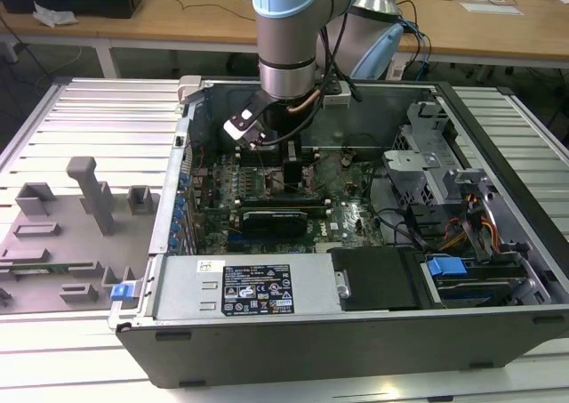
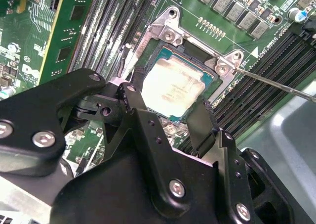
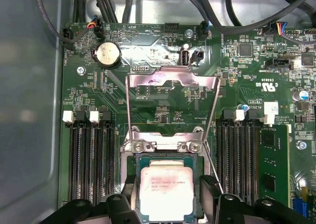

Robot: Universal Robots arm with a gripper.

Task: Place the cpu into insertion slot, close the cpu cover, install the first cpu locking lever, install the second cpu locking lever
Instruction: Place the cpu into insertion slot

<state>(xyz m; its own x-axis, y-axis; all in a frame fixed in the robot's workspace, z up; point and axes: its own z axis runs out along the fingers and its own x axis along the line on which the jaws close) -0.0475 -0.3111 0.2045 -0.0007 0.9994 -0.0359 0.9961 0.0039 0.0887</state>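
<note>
Arm: in the exterior view, it is reaching down into the open computer case (image 1: 293, 350), with the gripper (image 1: 293, 167) hanging over the green board (image 1: 351, 216).
Gripper: in both wrist views its black fingers (image 2: 136, 105) are standing apart, straddling the cpu (image 3: 166, 189) with a gap showing on each side; it is gripping nothing.
Cpu: it is lying flat inside the insertion slot (image 3: 168, 158), silver top facing up.
Cpu cover: the cpu cover (image 3: 170, 78) is standing raised on its hinge, tilting away from the slot and leaving it uncovered.
Lever: a thin metal lever (image 2: 276, 83) is angling out beside the slot.
</note>
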